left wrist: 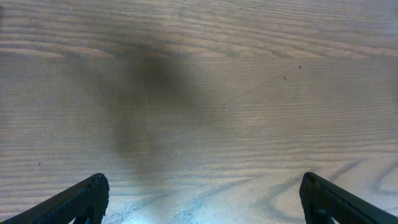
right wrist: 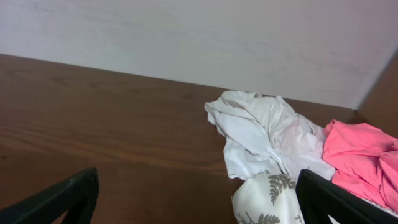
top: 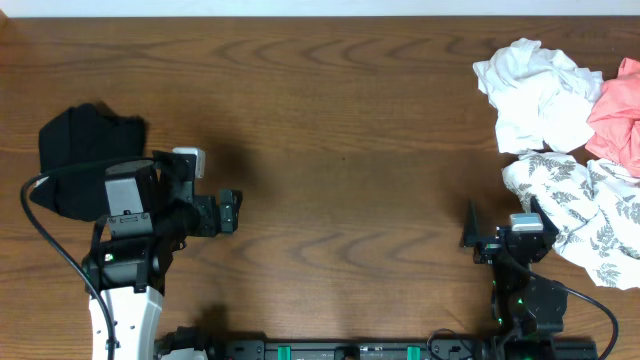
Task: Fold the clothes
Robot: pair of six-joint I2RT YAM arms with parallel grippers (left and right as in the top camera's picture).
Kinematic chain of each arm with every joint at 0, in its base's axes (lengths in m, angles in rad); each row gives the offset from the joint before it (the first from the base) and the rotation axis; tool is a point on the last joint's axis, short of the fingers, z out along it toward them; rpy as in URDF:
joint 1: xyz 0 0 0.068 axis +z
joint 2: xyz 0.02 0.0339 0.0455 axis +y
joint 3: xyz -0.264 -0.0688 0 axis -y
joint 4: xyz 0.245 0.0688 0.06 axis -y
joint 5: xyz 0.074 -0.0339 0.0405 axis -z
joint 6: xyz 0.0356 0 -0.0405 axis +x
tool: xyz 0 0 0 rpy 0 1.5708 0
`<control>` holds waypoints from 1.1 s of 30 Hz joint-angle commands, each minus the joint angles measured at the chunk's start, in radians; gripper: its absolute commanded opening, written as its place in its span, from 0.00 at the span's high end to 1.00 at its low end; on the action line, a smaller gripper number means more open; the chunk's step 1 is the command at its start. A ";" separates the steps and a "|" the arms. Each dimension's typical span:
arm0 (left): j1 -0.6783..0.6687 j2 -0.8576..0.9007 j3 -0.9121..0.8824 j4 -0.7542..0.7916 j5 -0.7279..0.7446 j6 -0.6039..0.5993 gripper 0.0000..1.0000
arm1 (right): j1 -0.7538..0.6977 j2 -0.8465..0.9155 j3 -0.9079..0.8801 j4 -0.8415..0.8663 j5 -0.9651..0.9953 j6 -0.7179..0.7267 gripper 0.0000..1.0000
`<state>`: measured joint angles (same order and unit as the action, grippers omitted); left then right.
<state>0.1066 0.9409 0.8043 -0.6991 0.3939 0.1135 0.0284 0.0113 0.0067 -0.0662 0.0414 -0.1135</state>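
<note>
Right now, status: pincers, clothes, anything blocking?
Left pincer open, empty. Right pincer open, empty. Black garment bundled far left; white garment, pink garment, leaf-print garment crumpled far right. Nothing in the way.

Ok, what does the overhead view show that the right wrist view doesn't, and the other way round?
Only the overhead view shows the black fabric garment at the table's left side, and both robot arms: the left arm and the right arm. Only the right wrist view shows more than a thin strip of the pale wall beyond the table's far edge. Both show the brown wooden table, the crumpled white fabric garment, the pink fabric garment and the white leaf-print fabric garment.
</note>
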 commanded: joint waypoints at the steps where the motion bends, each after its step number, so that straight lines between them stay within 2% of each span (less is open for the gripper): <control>1: 0.000 -0.006 -0.002 0.000 0.014 0.021 0.02 | 0.006 -0.003 -0.001 -0.004 0.010 -0.008 0.01; 4: 0.000 -0.039 -0.002 0.001 0.002 0.026 0.02 | 0.006 -0.003 -0.001 -0.004 0.010 -0.008 0.01; 7: 0.000 -0.074 -0.002 0.000 -0.099 0.028 0.02 | 0.006 -0.003 -0.001 -0.004 0.011 -0.008 0.01; 13: 0.000 -0.141 -0.002 0.000 -0.104 0.028 0.02 | 0.006 -0.003 -0.001 -0.004 0.010 -0.008 0.01; 19: -0.009 -0.202 -0.002 -0.026 -0.185 0.029 0.02 | 0.006 -0.003 -0.001 -0.004 0.010 -0.007 0.01; 24: -0.059 -0.272 -0.010 0.000 -0.261 0.091 0.02 | 0.006 -0.003 -0.001 -0.004 0.011 -0.008 0.01; 28: -0.076 -0.348 -0.075 0.105 -0.261 0.137 0.02 | 0.006 -0.003 -0.001 -0.004 0.010 -0.007 0.01; 33: -0.076 -0.458 -0.246 0.317 -0.260 0.137 0.02 | 0.006 -0.003 -0.001 -0.004 0.011 -0.008 0.01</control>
<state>0.0353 0.5278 0.6407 -0.4381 0.1493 0.2222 0.0284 0.0113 0.0067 -0.0666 0.0418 -0.1139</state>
